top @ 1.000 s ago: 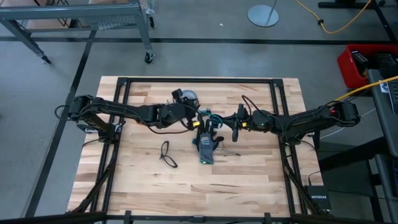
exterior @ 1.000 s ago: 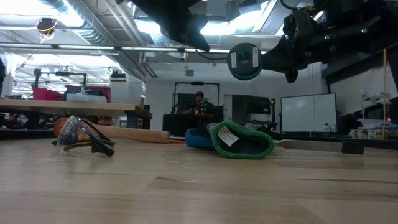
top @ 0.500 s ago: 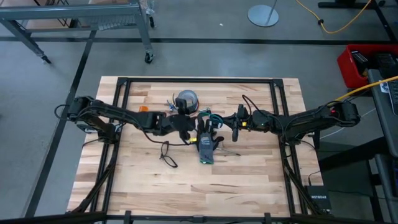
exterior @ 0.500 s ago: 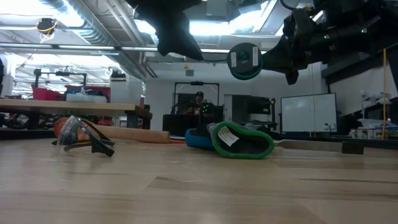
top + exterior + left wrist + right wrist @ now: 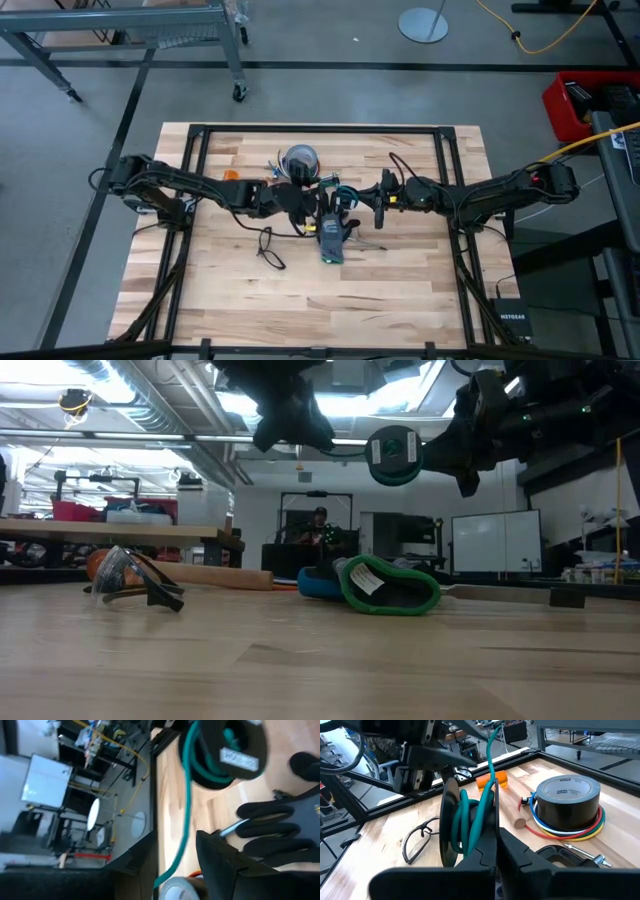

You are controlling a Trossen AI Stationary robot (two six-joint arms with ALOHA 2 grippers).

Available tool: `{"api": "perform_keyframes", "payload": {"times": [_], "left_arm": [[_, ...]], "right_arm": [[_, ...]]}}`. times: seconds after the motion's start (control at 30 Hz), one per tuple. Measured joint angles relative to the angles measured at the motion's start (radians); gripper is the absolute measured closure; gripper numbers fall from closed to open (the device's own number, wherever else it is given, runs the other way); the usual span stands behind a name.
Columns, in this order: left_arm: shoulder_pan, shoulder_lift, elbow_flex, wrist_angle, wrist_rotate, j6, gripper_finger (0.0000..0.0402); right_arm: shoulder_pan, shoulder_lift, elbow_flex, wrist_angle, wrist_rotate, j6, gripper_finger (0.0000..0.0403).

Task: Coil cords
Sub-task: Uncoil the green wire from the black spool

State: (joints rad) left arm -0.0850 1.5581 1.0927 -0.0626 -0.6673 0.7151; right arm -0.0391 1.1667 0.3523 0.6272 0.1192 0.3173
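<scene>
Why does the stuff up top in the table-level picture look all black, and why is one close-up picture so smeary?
In the low view, bright ceiling lights sit behind the left gripper and the spool, so they show as dark shapes. In the left wrist view, the spool and its teal cord are very close and look soft and smeared. The right wrist view shows the tape roll sharply.

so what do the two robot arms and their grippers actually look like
Both arms are dark, slim and jointed, with black cables looped alongside. The left arm shows a yellow mark near its gripper, the right arm a yellow-orange mark near its wrist. The right gripper has black, angular fingers.
</scene>
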Motion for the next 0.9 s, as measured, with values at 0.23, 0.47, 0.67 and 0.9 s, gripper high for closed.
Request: {"api": "perform_keyframes", "payload": {"times": [0.23, 0.47, 0.67, 0.9], "left_arm": [[0.017, 0.029, 0.000, 0.001, 0.043, 0.000, 0.0275], [0.034, 0.044, 0.000, 0.001, 0.043, -0.002, 0.0278], [0.032, 0.044, 0.000, 0.001, 0.043, 0.000, 0.0360], [0.034, 0.044, 0.000, 0.012, 0.043, -0.005, 0.0393]], "right_arm": [[0.000, 0.000, 0.000, 0.021, -0.032, 0.032, 0.0401], [0.000, 0.000, 0.000, 0.026, -0.061, 0.045, 0.0401], [0.000, 0.000, 0.000, 0.022, -0.060, 0.045, 0.0401], [0.000, 0.000, 0.000, 0.018, -0.059, 0.045, 0.0401]]}}
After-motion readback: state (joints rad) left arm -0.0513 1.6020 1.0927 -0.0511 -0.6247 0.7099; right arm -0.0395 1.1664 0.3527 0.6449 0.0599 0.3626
